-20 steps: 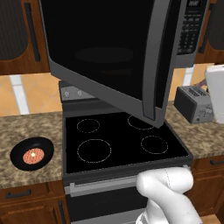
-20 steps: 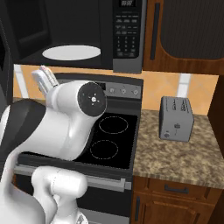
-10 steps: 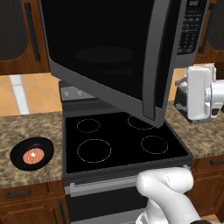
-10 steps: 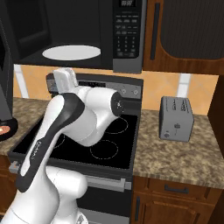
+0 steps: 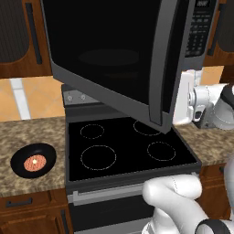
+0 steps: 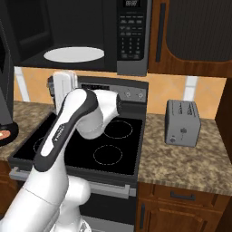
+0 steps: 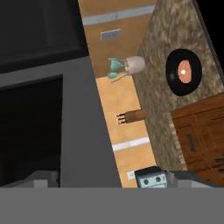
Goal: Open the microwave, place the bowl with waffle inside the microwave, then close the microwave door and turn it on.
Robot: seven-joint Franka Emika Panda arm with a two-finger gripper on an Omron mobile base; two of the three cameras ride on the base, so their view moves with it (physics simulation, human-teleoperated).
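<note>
Microwave door (image 5: 123, 68) swung wide, baring the turntable plate (image 6: 74, 54) for loading; end effector (image 5: 184, 98) released and empty beside the door's handle edge; bowl (image 5: 33, 160) with waffle (image 5: 35, 162) waiting near the surface's (image 5: 27, 132) left front edge.

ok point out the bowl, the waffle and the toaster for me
bowl (image 5: 18, 161): left base view, on its black rim left of the waffle.
waffle (image 5: 35, 162): left base view, on the middle of the orange-pink disc.
toaster (image 6: 182, 123): right base view, on its grey front face.
</note>
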